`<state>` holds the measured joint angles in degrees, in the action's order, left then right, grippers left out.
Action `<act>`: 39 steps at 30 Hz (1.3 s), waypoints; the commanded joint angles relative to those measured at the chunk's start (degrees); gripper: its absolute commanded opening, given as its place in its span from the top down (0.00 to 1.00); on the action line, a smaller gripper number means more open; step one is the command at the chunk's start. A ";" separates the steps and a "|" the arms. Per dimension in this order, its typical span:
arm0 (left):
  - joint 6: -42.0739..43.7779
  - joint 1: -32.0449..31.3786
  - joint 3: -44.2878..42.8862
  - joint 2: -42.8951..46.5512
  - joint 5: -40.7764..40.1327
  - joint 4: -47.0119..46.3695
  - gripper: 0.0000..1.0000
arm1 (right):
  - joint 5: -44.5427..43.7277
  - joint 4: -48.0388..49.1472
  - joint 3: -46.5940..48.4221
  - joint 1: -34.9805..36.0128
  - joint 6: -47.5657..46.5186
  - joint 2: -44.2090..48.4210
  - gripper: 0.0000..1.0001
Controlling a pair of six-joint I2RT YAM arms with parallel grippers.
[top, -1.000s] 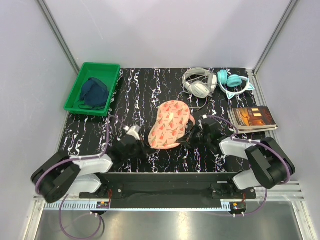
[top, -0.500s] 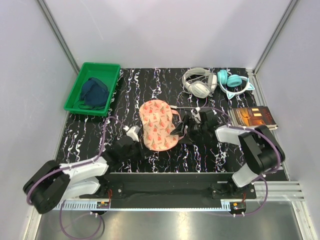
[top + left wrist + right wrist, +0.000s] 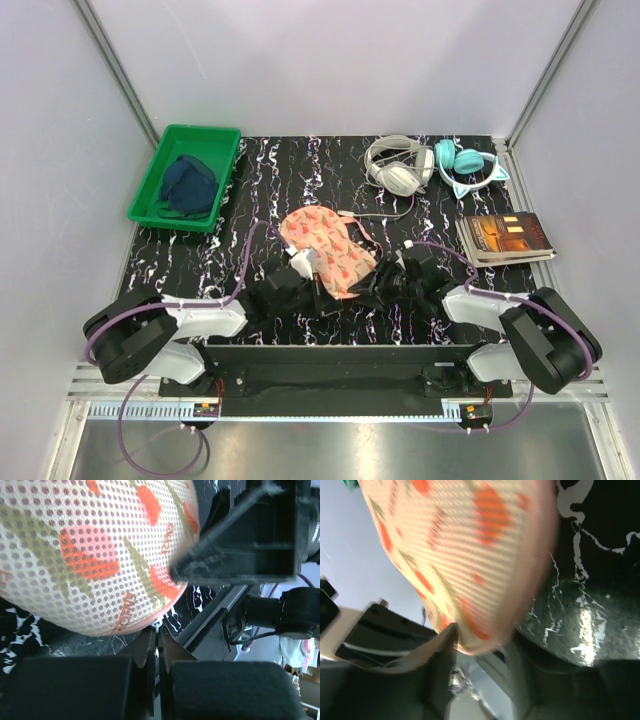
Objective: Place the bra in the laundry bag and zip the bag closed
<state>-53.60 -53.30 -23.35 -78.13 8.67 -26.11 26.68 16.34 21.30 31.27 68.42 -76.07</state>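
Centre frame: bra unseen, presumably inside laundry bag (image 3: 322, 248); zip perhaps unfinished. Left gripper (image 3: 156, 650) pinches the zip edge; right gripper (image 3: 477, 647) is still closing on the rim.

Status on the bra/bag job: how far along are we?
Done, likely: no bra shows in any view, so it seems inside the laundry bag, whose halves lie folded together. In hand: left gripper pinches what looks like the zip pull at the rim; right gripper is still closing on the edge. Remaining: whether the zip is fully shut cannot be told.
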 commanded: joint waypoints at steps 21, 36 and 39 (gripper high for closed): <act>15.19 15.86 -3.27 1.75 1.36 19.24 1.00 | 5.13 3.53 6.30 -4.63 -7.33 -9.88 1.00; 17.49 9.89 0.85 30.48 -7.19 26.29 0.29 | -23.33 -39.71 12.89 -1.65 -24.56 5.48 0.00; 13.10 7.69 7.08 36.98 -2.45 15.24 0.26 | -22.38 -39.72 11.05 -0.42 -24.92 10.67 0.00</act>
<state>-36.99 -43.31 -22.11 -47.46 1.87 0.69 9.85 -16.95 32.71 28.80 46.98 -71.05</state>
